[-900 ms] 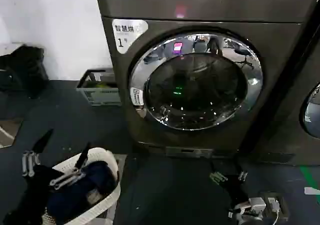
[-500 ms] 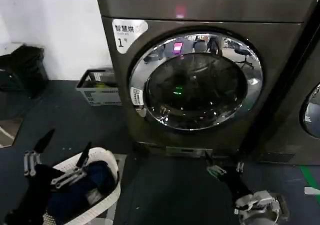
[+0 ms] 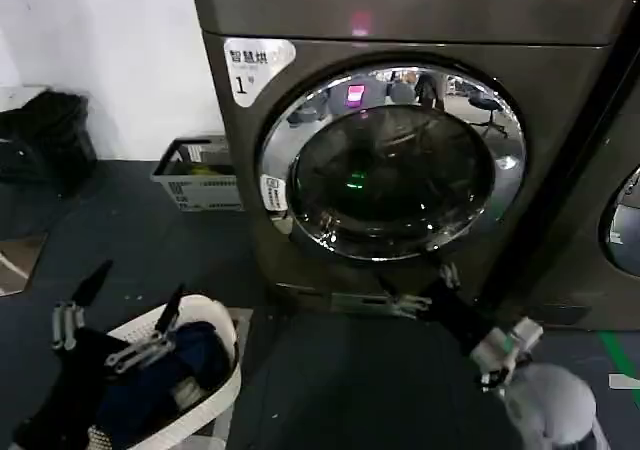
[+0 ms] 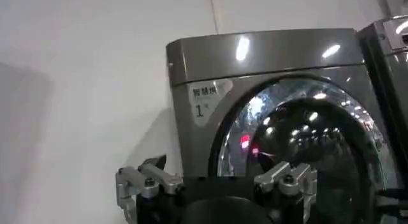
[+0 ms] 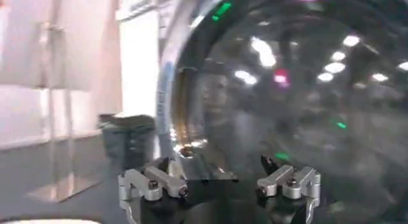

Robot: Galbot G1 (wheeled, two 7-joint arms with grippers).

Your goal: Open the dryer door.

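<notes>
The dryer door (image 3: 392,162), a chrome ring around dark glass, sits shut in the grey-brown machine with the white "1" sticker (image 3: 255,65). My right gripper (image 3: 420,290) is open just below the door's lower rim, close to the machine's front, with nothing between its fingers. In the right wrist view the door's chrome ring (image 5: 169,85) and its glass loom close ahead of the open right gripper (image 5: 220,171). My left gripper (image 3: 130,300) stays open low at the left over a basket. From the left wrist the door (image 4: 306,142) lies farther off beyond the left gripper (image 4: 217,180).
A white laundry basket (image 3: 215,320) with dark blue clothes sits on the floor under my left arm. A grey crate (image 3: 195,175) and a black bag (image 3: 50,140) stand by the white wall. The neighbouring machine's round door (image 3: 625,220) shows at the right edge.
My right gripper has risen from the floor area and moved up and left toward the door's lower rim. The left arm has barely moved.
</notes>
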